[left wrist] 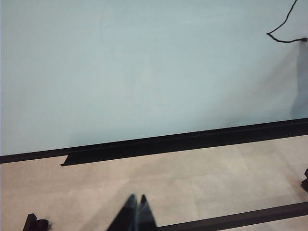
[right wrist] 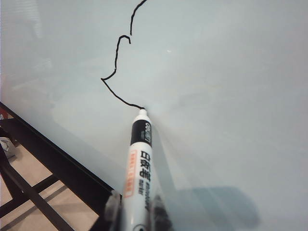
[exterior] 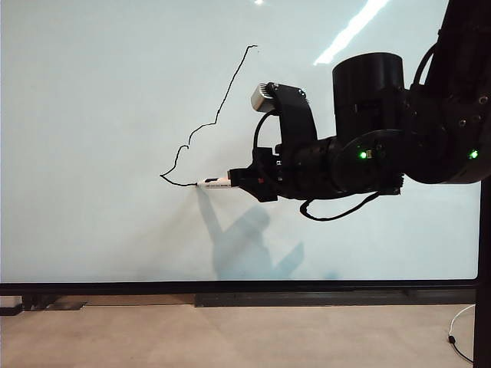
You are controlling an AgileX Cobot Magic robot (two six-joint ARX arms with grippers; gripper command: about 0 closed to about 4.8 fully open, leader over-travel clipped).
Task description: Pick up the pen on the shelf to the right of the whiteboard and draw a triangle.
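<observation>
We are judging the pen to be light, stiff and rather slick, so a firm hold on the rear of its barrel is suiting it, leaving the tip free. Our right gripper is clamping it there, tip pressing on the whiteboard at the end of the unfinished triangle: a wobbly black slope and a short start of base. Our left gripper is sitting pinched together, well above the floor.
</observation>
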